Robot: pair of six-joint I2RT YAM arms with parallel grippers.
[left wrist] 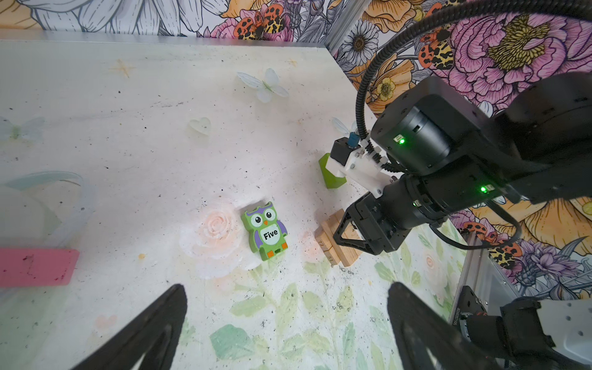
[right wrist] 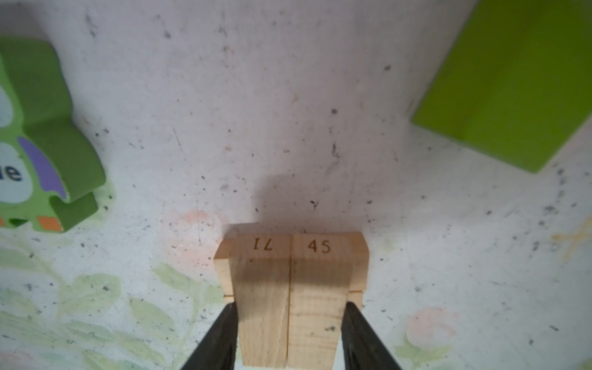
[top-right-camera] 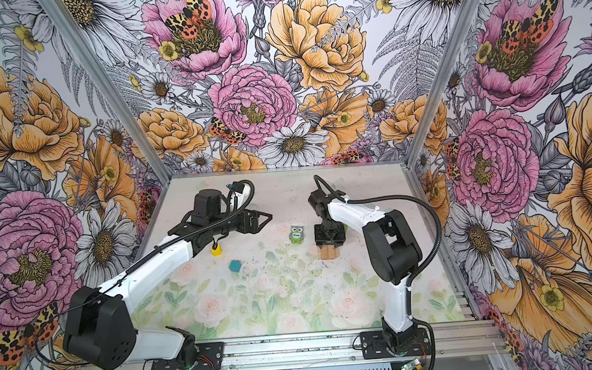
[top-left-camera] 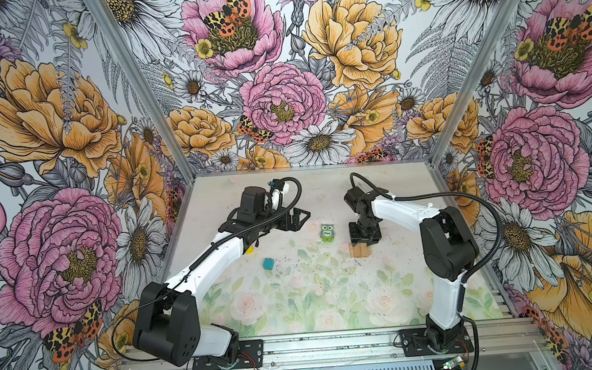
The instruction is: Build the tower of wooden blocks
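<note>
Tower: the tower is so far only tan bars. Two of them, marked 71 and 45, lie side by side on a lower layer, on the right part of the tabletop near the owl piece.
Right claw: we see the right claw closed in on the upper two bars, with a finger against each outer side.
Left claw: the left claw hangs wide open and empty, facing the owl piece.
Loose blocks: the teal cube and yellow cube lie well apart to the left, and the lime-green bar lies near the tower.
Lower layer: it is mostly hidden and seems to jut out further on one side.
Squeeze risk: we judge that uneven pressure could skew the top pair or slide it off its base.
Lift risk: rising without letting go would carry the pair away.
Swing risk: a careless retreat could knock the lime-green bar or the owl piece.
</note>
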